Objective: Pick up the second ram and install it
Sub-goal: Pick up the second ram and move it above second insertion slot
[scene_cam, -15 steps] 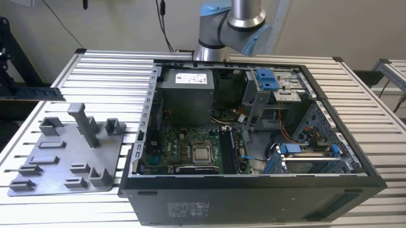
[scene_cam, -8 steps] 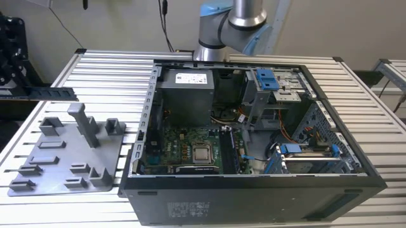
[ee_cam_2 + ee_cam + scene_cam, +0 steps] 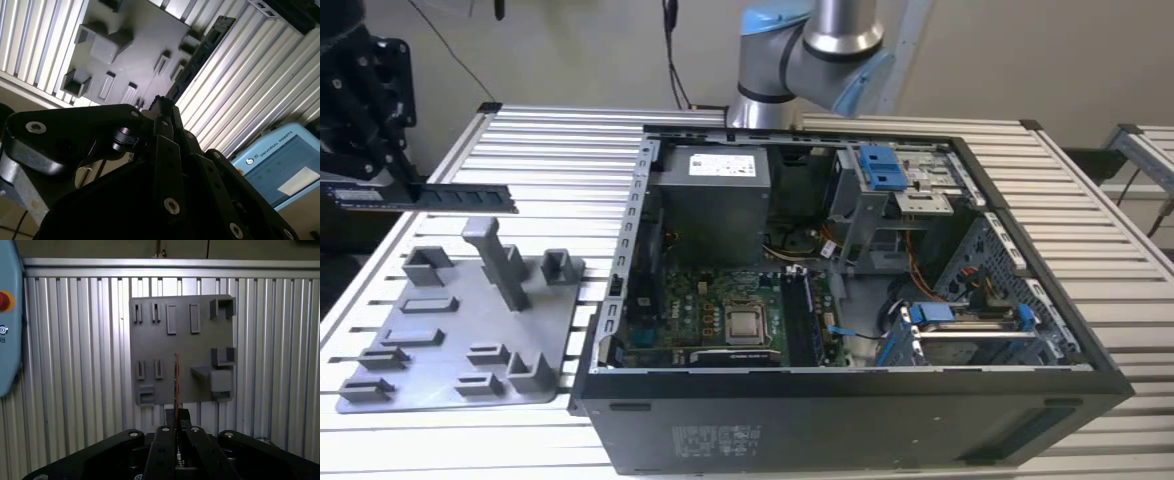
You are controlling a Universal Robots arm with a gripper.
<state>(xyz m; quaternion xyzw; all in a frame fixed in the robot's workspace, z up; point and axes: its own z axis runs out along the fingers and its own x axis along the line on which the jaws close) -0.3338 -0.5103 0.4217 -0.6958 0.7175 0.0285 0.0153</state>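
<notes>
The end effector (image 3: pixel 176 429) is clamped near the middle of the second ram (image 3: pixel 464 198). The stick lies level in the upper left of the exterior view, above the fixture plate (image 3: pixel 454 335). One end points toward the open computer case (image 3: pixel 854 425) on the exterior view's right.

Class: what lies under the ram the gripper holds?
Below the second ram, held by the gripper, lies the grey fixture plate on the slatted table. The stick hides a thin strip of plate.

Brand print on blue pendant (image 3: pixel 280 167); case sticker (image 3: pixel 716 440) illegible.
</notes>
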